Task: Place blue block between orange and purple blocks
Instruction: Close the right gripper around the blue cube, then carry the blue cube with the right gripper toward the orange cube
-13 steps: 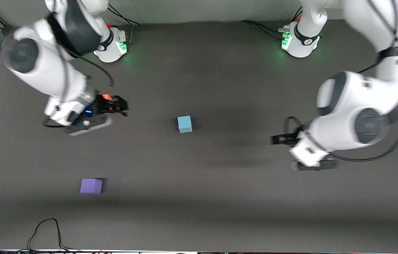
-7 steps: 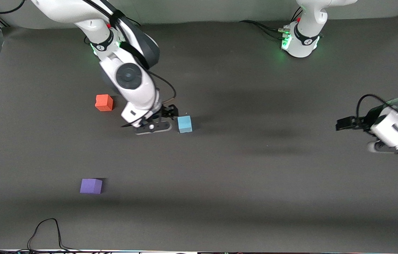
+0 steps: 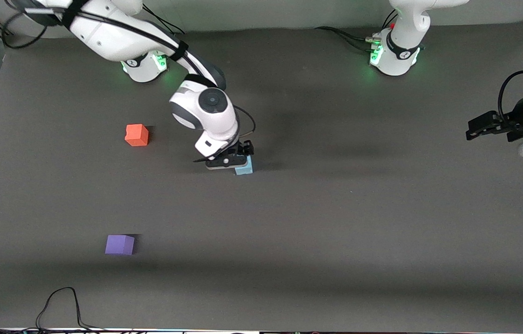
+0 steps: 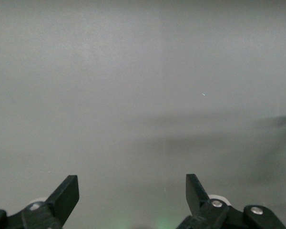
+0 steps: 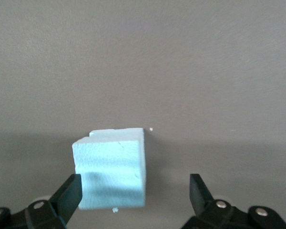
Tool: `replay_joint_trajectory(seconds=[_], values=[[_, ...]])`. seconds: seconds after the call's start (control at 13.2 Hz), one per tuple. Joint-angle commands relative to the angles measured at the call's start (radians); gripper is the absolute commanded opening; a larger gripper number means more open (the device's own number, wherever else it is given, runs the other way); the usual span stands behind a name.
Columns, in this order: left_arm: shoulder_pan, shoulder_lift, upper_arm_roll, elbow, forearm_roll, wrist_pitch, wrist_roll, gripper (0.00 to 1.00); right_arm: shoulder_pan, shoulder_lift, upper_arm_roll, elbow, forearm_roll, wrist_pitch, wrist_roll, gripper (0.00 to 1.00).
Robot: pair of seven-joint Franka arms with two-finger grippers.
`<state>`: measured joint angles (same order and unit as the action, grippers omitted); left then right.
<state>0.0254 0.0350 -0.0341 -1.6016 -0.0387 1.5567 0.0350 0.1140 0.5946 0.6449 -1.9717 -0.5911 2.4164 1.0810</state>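
The blue block (image 3: pixel 245 169) sits near the table's middle, partly hidden under my right gripper (image 3: pixel 244 150). In the right wrist view the block (image 5: pixel 113 169) lies between the open fingers, close to one finger and apart from the other. The orange block (image 3: pixel 136 135) sits toward the right arm's end of the table. The purple block (image 3: pixel 119 244) lies nearer to the front camera than the orange one. My left gripper (image 3: pixel 477 127) is open and empty at the left arm's end; its wrist view (image 4: pixel 132 191) shows only bare mat.
A black cable (image 3: pixel 59 301) loops on the mat at the edge nearest the front camera, close to the purple block. The arm bases (image 3: pixel 393 53) stand along the table's edge farthest from the front camera.
My right gripper has swung from over the orange block to the blue block and now hovers above it. My left arm has drawn back toward its own end of the table.
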Motion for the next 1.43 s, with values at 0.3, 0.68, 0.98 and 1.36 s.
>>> replay_joint_trajectory(seconds=[0.3, 0.68, 0.98, 1.36], values=[[-0.104, 0.014, 0.074, 0.066, 0.025, -0.043, -0.010, 1.00, -0.007, 0.099, 0.012, 0.042, -0.076, 0.072, 0.082, 1.00], [-0.088, 0.011, 0.072, 0.062, 0.036, -0.072, -0.003, 1.00, -0.020, 0.082, 0.048, 0.065, -0.069, 0.043, 0.079, 1.00], [-0.093, 0.008, 0.066, 0.058, 0.089, -0.081, 0.013, 1.00, -0.020, 0.086, 0.047, 0.063, -0.069, 0.044, 0.079, 1.00], [-0.090, 0.011, 0.066, 0.058, 0.076, -0.079, 0.010, 1.00, -0.020, 0.097, 0.044, 0.051, -0.076, 0.044, 0.073, 0.46]])
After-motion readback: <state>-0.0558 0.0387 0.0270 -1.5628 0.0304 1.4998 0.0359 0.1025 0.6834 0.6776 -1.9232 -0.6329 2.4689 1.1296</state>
